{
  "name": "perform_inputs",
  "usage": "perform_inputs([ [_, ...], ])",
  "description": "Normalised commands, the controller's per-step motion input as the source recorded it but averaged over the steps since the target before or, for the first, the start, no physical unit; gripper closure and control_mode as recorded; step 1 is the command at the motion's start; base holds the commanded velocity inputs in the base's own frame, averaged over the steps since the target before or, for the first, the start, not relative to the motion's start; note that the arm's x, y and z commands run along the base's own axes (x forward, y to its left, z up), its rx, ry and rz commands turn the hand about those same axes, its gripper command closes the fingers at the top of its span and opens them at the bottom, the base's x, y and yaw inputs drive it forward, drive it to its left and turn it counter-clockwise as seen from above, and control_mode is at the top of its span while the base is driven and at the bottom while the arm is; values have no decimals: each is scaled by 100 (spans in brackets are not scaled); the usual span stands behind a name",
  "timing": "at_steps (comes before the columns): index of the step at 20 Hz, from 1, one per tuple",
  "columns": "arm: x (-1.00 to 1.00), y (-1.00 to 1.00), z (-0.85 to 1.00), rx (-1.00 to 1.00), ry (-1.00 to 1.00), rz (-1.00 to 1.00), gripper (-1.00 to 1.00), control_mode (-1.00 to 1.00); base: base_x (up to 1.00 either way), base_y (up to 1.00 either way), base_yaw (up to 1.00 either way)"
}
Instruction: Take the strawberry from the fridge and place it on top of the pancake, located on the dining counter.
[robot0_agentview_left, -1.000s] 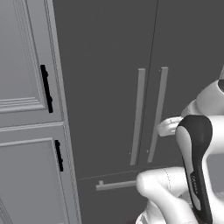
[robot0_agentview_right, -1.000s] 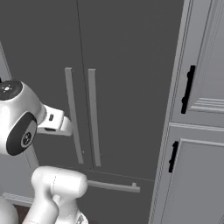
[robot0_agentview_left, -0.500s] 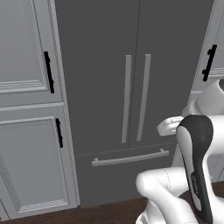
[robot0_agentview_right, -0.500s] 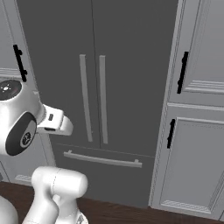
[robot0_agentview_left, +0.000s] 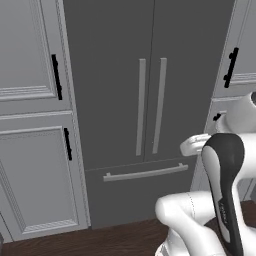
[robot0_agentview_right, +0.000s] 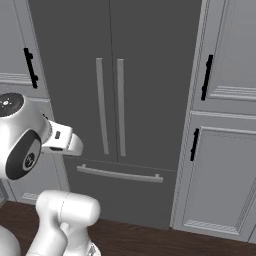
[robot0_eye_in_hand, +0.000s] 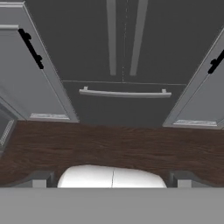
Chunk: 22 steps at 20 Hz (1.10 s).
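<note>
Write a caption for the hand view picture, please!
Closed dark fridge with cabinets on both sides, above a wooden floor.

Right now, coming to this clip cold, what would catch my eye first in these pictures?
The tall dark grey fridge dead ahead, both doors shut, its two long bar handles side by side at the centre seam and a drawer handle below. Light grey panelled cabinets with black handles flank it on both sides. In the hand view, the open gripper looks over dark wood floor towards the fridge, holding nothing.
</note>
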Motion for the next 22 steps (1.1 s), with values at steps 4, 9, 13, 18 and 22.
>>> perform_inputs([
  [4, 38, -5, 0, 0, 0, 0, -100, -100, 7, -1, 0],
  [9, 98, -7, 0, 0, 0, 0, -100, -100, 0, 0, 0],
  [13, 100, -12, -2, 0, 0, 0, -100, -100, 0, 0, 0],
  [18, 99, -9, -2, 0, 0, 0, -100, -100, 0, 0, 0],
  [22, 68, -20, 0, 0, 0, 0, -100, -100, 0, 0, 0],
])
